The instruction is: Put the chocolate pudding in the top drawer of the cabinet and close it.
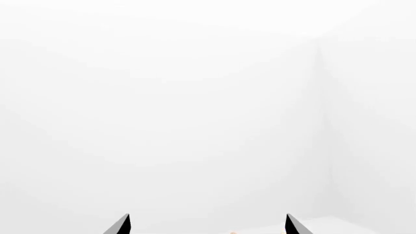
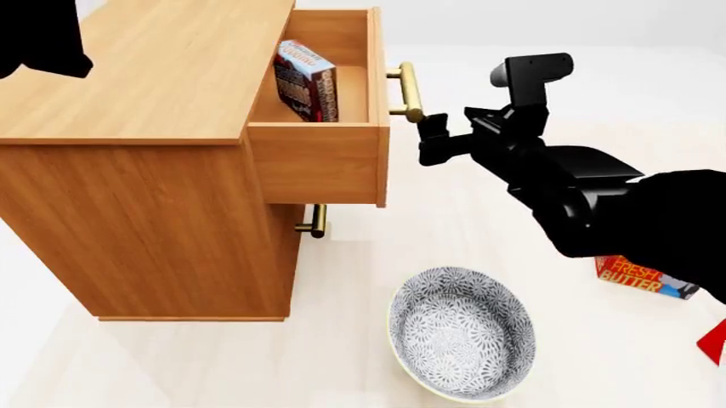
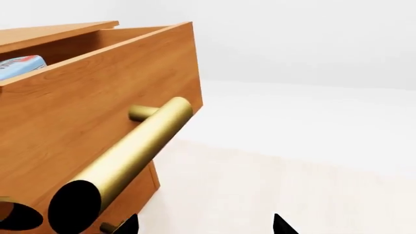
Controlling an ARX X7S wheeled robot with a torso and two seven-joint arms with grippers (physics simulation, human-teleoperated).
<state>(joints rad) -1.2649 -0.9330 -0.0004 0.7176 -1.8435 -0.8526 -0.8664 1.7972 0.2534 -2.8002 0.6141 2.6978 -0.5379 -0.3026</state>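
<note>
Nearest in the head view, the patterned bowl (image 2: 462,333) sits on the pale floor (image 2: 340,340), just in front of the cabinet (image 2: 148,212). To its right, partly hidden by the black right arm, lies a "Fresh Butter" box (image 2: 641,276).

Farther on, the right gripper (image 2: 434,140) hovers just beside the brass handle (image 2: 410,92) of the top drawer (image 2: 323,161), close to it though contact is not clear. In the right wrist view its fingers (image 3: 281,225) stand spread apart, gripping nothing, with the handle bar off to one side of them.

That drawer is pulled well out, and the chocolate pudding (image 2: 306,81) stands upright inside it, leaning toward the left wall. A lower drawer handle (image 2: 314,222) shows beneath.

From the left wrist view, the left gripper (image 1: 208,226) has its fingers spread, facing only white wall.
</note>
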